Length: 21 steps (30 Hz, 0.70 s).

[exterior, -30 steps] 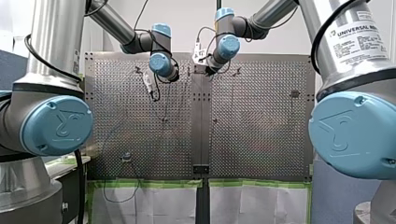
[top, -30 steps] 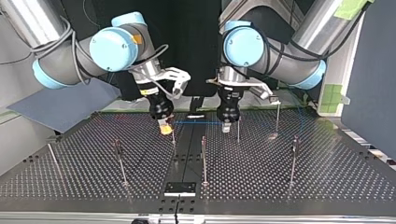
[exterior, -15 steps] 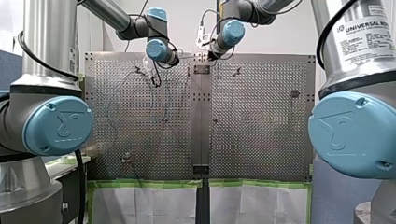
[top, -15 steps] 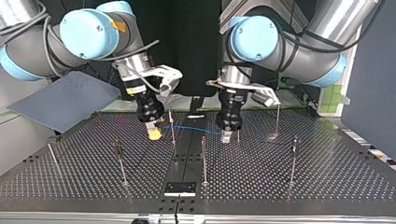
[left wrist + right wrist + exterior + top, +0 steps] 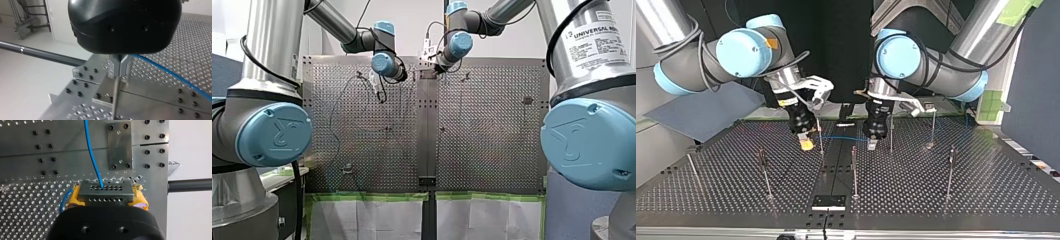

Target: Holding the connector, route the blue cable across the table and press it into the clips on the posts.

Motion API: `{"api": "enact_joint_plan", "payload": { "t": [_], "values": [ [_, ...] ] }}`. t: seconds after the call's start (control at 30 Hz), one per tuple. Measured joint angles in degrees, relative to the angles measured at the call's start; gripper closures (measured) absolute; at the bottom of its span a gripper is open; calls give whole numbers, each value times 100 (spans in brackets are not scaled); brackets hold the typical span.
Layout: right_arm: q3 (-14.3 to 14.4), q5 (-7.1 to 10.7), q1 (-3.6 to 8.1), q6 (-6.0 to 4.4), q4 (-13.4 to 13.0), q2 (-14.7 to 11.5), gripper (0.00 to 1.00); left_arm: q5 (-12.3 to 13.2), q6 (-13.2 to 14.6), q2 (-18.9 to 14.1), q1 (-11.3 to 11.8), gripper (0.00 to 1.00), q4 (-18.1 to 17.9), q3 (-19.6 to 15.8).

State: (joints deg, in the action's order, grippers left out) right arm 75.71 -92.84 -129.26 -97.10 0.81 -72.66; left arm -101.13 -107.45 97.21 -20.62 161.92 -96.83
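My right gripper clamps the connector and my left gripper pinches the blue cable, apparently tensioning it beside a post for clipping.

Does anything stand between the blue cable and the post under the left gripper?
Nothing visible does. The thin blue cable runs free from the grey perforated metal connector in my right gripper to my left gripper, and the thin metal post stands right ahead of its fingers.
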Motion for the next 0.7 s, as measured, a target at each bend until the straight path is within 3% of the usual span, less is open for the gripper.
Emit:
{"api": "enact_joint_plan", "payload": {
  "t": [0.3, 0.7],
  "values": [
    [-93, 109, 100, 4, -16, 137, 100, 38, -44, 186, 93, 100, -246, 75],
    [-212, 236, 243, 5, -49, 340, 100, 193, -81, 527, 241, 100, -202, 555]
  ]
}}
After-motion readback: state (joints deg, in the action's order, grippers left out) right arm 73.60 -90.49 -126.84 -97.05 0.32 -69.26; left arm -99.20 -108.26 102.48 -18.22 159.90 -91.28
